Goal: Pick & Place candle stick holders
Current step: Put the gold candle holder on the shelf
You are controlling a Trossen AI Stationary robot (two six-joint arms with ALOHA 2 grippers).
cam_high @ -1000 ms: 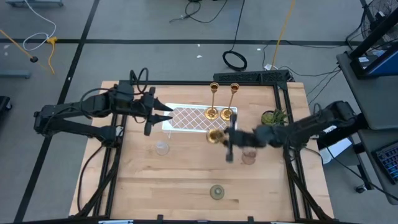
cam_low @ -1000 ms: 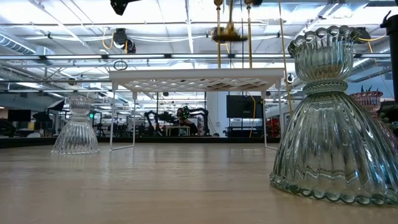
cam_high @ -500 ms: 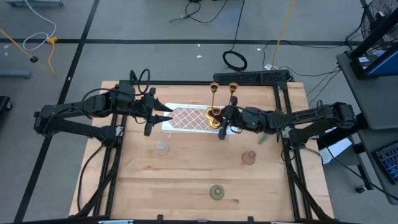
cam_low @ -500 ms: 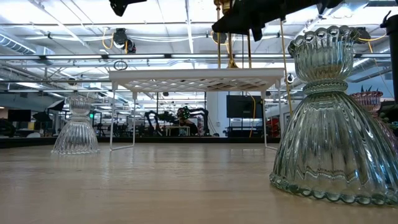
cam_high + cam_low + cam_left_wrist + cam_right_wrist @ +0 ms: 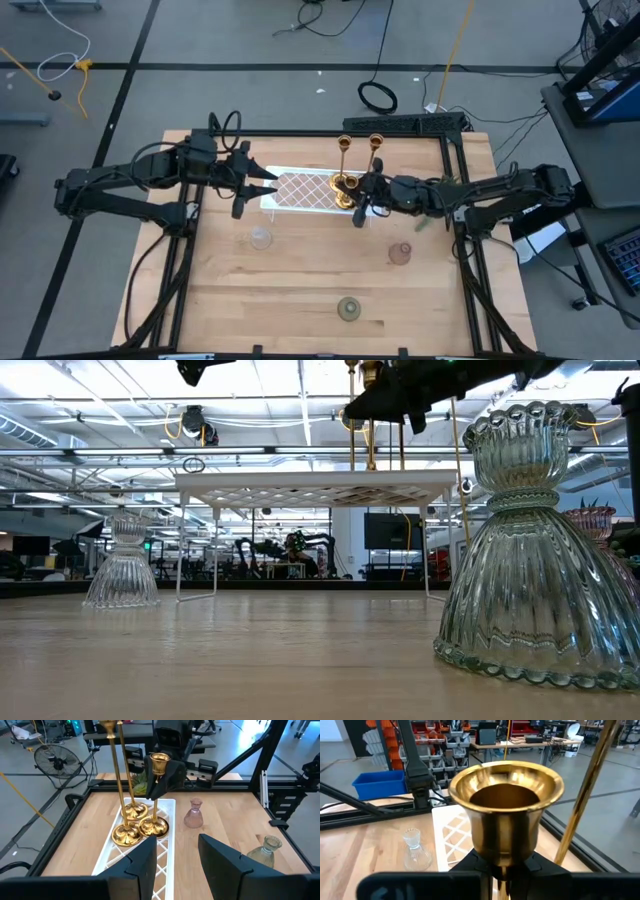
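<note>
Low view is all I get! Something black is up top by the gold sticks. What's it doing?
Observer: That's the right gripper, its fingers shut on the stem of a short gold holder.
Operator: Is that holder on the tray yet?
Observer: Its base looks to sit on the white tray, beside two tall gold holders.
Operator: And the other arm?
Observer: The left gripper hovers at the tray's other end, fingers open, holding nothing.
</note>
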